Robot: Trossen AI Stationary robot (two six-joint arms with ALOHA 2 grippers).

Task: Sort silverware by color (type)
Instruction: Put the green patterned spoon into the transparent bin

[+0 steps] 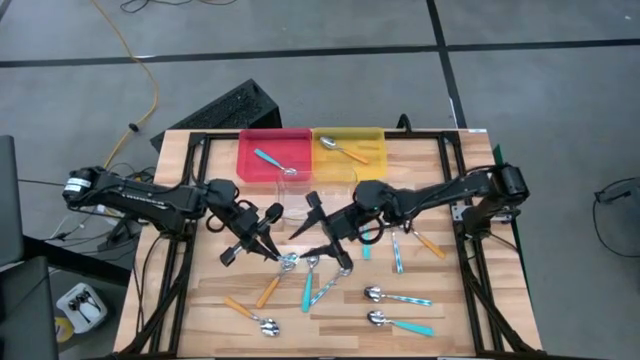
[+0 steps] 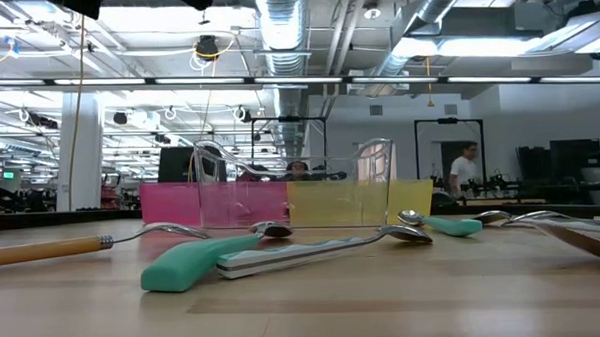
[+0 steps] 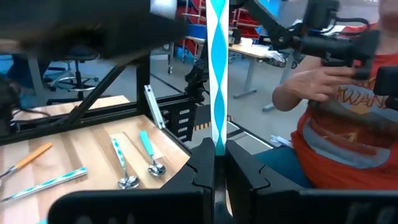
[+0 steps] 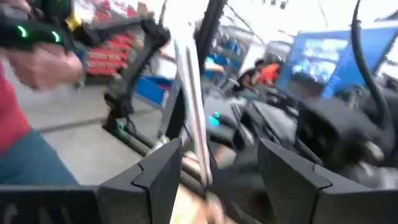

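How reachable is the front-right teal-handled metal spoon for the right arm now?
Likely yes: the right gripper is open, and the teal-handled metal spoon lies by itself on that arm's side, nothing over it.

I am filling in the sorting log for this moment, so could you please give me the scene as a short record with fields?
left gripper: shut on a pale blue striped spoon handle, held above the table's middle
right gripper: open, close beside the left one over the table's middle
red tray: holds one teal-handled spoon
yellow tray: holds one orange-handled spoon
clear tray: empty
loose spoons: several more, teal, orange and pale blue, scattered on the wooden table
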